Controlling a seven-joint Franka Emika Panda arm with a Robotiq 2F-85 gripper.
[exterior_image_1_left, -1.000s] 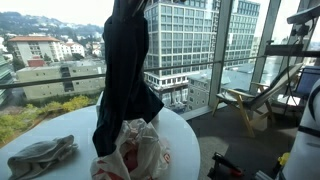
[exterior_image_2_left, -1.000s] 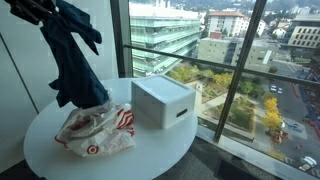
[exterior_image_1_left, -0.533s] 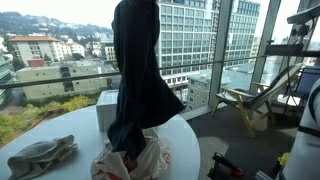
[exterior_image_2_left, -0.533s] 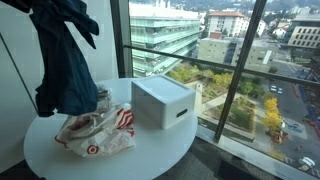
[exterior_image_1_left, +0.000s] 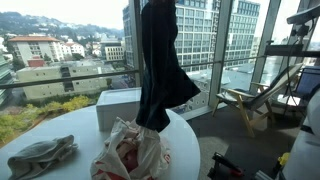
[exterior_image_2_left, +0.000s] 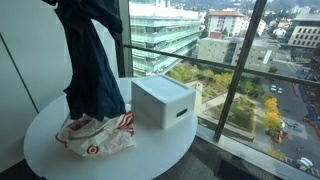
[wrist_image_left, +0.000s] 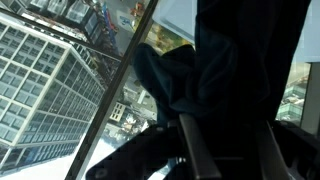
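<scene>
Garment (exterior_image_2_left: 90, 70), dark blue, shown hanging from the gripper (wrist_image_left: 228, 150), whose fingers (wrist_image_left: 195, 150) are nearly closed on its cloth. It has been swung back from the previous half-second, now dangling over the red-printed bag (exterior_image_2_left: 95, 135) beside the white box (exterior_image_2_left: 162, 102).
</scene>
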